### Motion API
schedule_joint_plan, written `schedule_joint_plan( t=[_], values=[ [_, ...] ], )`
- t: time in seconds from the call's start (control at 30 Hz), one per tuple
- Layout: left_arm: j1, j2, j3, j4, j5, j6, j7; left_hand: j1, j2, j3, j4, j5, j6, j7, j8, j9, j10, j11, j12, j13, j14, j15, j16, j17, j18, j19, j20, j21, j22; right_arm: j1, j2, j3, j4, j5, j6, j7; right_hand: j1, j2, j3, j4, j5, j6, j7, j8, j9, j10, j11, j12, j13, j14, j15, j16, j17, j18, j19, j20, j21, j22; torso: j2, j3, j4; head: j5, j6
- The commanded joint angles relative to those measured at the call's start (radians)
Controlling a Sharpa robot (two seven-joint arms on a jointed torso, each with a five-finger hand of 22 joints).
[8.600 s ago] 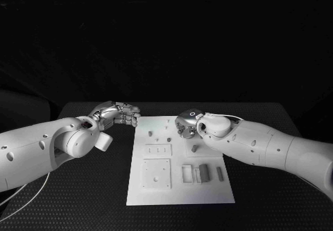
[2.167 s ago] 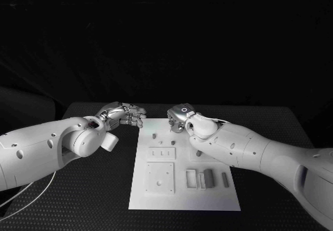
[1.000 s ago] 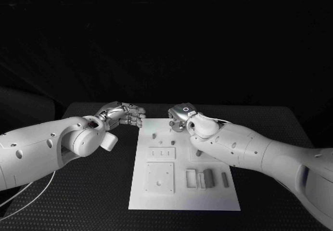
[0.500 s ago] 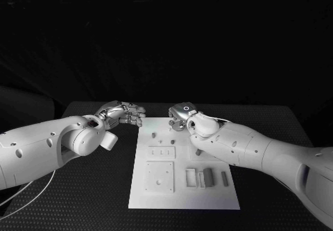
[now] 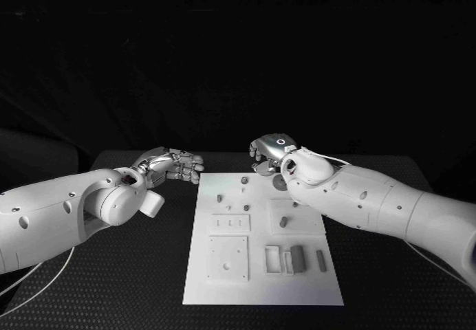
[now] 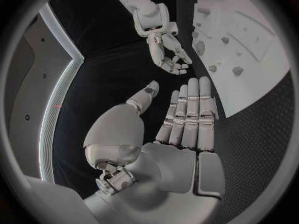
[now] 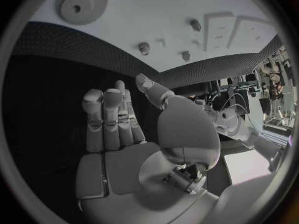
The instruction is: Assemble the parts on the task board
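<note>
Task board (image 5: 263,285), a white plate, is lying mid-bench on the black bench (image 5: 119,275), long side running near to far. Small grey parts are sitting on it: a peg (image 5: 245,180) near the far edge, two small pegs (image 5: 220,199) a bit nearer w/ another (image 5: 245,207) just right of them, and an upright peg (image 5: 284,221) on a raised square pad at right-centre. Near-right corner is carrying four pieces side by side: an open frame, a smaller frame, a thick block and a thin bar. Left side of the board is showing a slotted rectangle and, nearer, a square plate w/ a hole.

Left robot hand (image 5: 175,165) is hovering over the bench just off the board's far-left corner, not touching the board. Left wrist view is showing its palm (image 6: 187,129) flat, fingers straight and close together, thumb out to the side, nothing in it.

Right robot hand (image 5: 269,152) is hanging above the board's far edge, right of the far peg. Right wrist view is showing its fingers (image 7: 106,119) extended, tips slightly bent, thumb apart, holding nothing. That same view is picking up a round toothed gear (image 7: 81,2) lying on the board, w/ a few pegs (image 7: 144,48) beyond the fingertips. Left wrist view is also catching the right robot hand, fingers loosely spread, over the bench beside the board edge.
</note>
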Motion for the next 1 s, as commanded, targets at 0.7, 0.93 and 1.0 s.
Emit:
schedule_joint_plan(
  t=[0.7, 0.93, 1.0],
  values=[
    [0.001, 0.012, 0.000, -0.037, -0.009, 0.012, 0.006, -0.006, -0.003, -0.006, 0.001, 0.000, -0.001, 0.003, -0.004, -0.001, 0.004, 0.000, -0.009, 0.000, 0.005, 0.006, -0.007, 0.003, 0.008, 0.001, -0.005, -0.004, -0.001, 0.026, -0.132, 0.001, -0.004, -0.005, 0.280, 0.064, -0.059, -0.130, -0.083, 0.061, 0.009, -0.163, -0.070, -0.026, -0.001, -0.025, -0.077, 0.565, 0.519, -0.063, -0.052, 0.130, 0.081, 0.146, -0.023, 0.015, 0.009, 0.025, -0.009, 0.0103, -0.0191, 0.001, 0.012],
    [0.001, 0.018, 0.000, -0.041, -0.012, 0.017, 0.005, -0.006, -0.004, -0.006, 0.001, 0.000, -0.004, 0.003, -0.005, -0.002, 0.002, 0.001, -0.011, 0.000, 0.005, 0.006, -0.008, 0.004, 0.007, 0.000, -0.005, -0.005, -0.001, 0.006, -0.115, -0.001, -0.024, 0.009, 0.306, 0.089, -0.062, -0.135, -0.038, 0.081, 0.002, -0.146, -0.056, -0.001, 0.010, -0.185, -0.079, 0.886, 0.800, -0.072, -0.068, 0.198, 0.132, 0.147, -0.024, -0.006, 0.073, 0.024, -0.009, 0.0109, -0.0160, 0.001, 0.007],
    [0.001, 0.018, 0.000, -0.041, -0.013, 0.017, 0.005, -0.006, -0.004, -0.006, 0.002, 0.001, -0.004, 0.004, -0.005, -0.002, 0.002, 0.001, -0.011, 0.000, 0.005, 0.006, -0.008, 0.004, 0.007, 0.001, -0.005, -0.005, -0.001, 0.002, -0.113, -0.001, -0.025, 0.011, 0.309, 0.093, -0.062, -0.132, -0.036, 0.082, 0.002, -0.137, -0.056, 0.005, 0.013, -0.184, -0.080, 0.900, 0.805, -0.068, -0.068, 0.205, 0.137, 0.147, -0.022, -0.009, 0.082, 0.024, -0.009, 0.0082, -0.0158, 0.001, 0.004]
  ],
)
